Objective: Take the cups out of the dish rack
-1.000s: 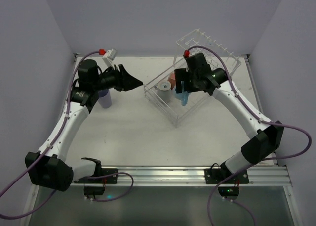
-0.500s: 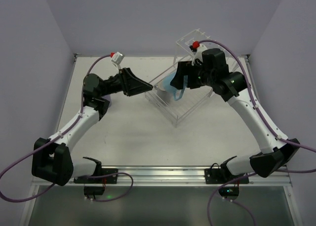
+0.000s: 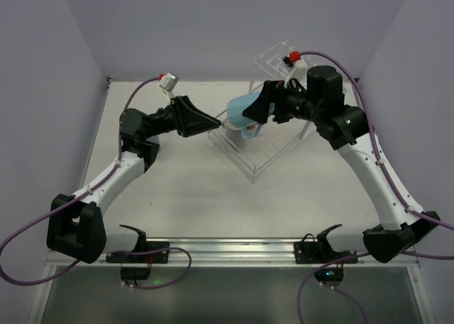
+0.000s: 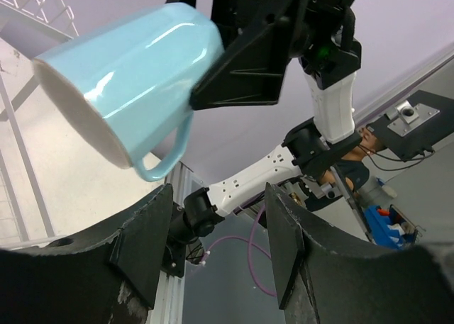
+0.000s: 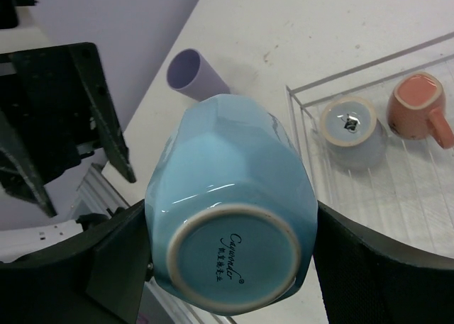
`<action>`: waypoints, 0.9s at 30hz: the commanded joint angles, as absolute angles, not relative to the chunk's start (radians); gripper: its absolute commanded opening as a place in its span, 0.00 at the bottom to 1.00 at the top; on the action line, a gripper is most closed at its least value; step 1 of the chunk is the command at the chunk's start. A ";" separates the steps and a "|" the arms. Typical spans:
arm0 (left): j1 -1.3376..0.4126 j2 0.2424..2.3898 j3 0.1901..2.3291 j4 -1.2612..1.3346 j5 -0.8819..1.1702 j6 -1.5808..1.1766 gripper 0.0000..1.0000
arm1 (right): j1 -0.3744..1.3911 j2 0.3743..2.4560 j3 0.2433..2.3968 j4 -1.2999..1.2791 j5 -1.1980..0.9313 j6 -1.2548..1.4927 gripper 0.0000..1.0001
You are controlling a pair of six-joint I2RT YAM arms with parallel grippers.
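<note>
A white table (image 3: 184,189) between pale lilac walls carries everything here. The blue cup (image 3: 245,111) is in the air over the left end of the rack (image 3: 273,148), lying on its side, with the mouth turned to the left and the handle on the lower side. The right gripper (image 3: 257,111) holds it at the base end, fingers closed on both sides of the body. The left gripper (image 4: 220,246) is near the cup's mouth, its fingers spread wide with nothing between them. In the rack's tray the grey cup (image 5: 352,129) and the pink cup (image 5: 418,105) stand upside down near each other. The purple cup (image 5: 195,74) stands on the table, outside the rack. I judge this to be a handover. To do it well, the left fingers should close on the cup's wall, away from the handle, and the right ones should let go only when that hold is firm. The glaze looks slippery, so a slow motion is safer.
</note>
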State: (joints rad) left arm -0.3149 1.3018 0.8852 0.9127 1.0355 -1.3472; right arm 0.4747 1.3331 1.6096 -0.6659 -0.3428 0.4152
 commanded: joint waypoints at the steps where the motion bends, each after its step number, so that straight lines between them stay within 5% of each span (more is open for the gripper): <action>1: -0.322 1.315 0.885 0.962 1.019 -1.358 0.58 | 0.471 1.267 1.620 -0.512 -0.459 0.460 0.00; 20: -0.354 1.385 0.908 1.215 0.924 -1.571 0.57 | 0.460 1.282 1.519 -0.287 -0.707 0.557 0.00; 25: -0.364 1.396 0.911 1.267 0.893 -1.620 0.50 | 0.459 1.293 1.467 -0.189 -0.762 0.584 0.00; 27: -0.364 1.399 0.908 1.288 0.885 -1.644 0.37 | 0.460 1.295 1.450 -0.169 -0.775 0.586 0.00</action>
State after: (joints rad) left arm -0.3546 1.3930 0.8856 1.1732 0.9146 -1.5860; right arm 0.4637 1.3060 1.4490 -0.3447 -0.7021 0.5465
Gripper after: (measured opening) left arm 0.462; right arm 0.821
